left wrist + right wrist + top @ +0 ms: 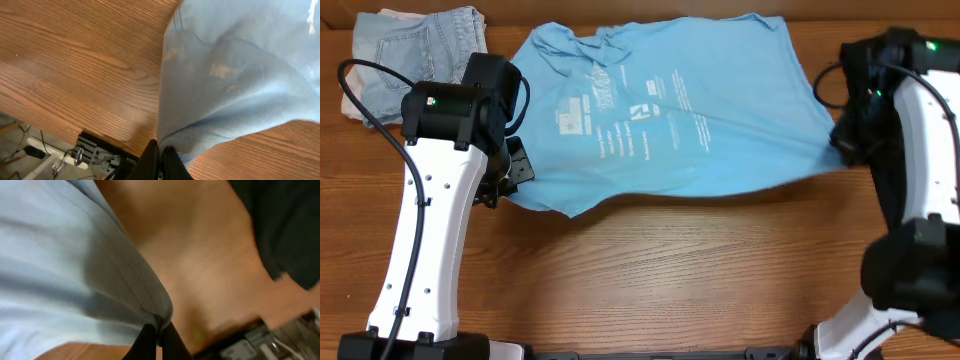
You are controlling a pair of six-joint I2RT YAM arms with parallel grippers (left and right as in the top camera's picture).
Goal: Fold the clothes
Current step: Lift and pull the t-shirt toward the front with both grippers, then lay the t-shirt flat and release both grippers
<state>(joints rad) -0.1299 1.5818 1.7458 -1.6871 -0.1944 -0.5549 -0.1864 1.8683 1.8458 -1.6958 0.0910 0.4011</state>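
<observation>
A light sky-blue T-shirt (pixel 670 110) with white lettering lies stretched across the back of the wooden table, lifted at both ends. My left gripper (pixel 160 152) is shut on its left edge, and the blue cloth (pixel 235 85) fans up from between the fingers. At the shirt's right end my right gripper (pixel 160 335) is shut on a bunched hem (pixel 75 270). In the overhead view the left gripper (pixel 515 165) sits at the shirt's left side and the right gripper (pixel 842 140) at its right corner. A dark garment (pixel 285 225) shows at the upper right of the right wrist view.
A folded pair of light denim jeans (pixel 410 45) on a pale cloth lies at the back left corner. Bare wooden tabletop (pixel 670 270) spreads in front of the shirt. The table's front edge and frame parts (pixel 95 152) show below the left gripper.
</observation>
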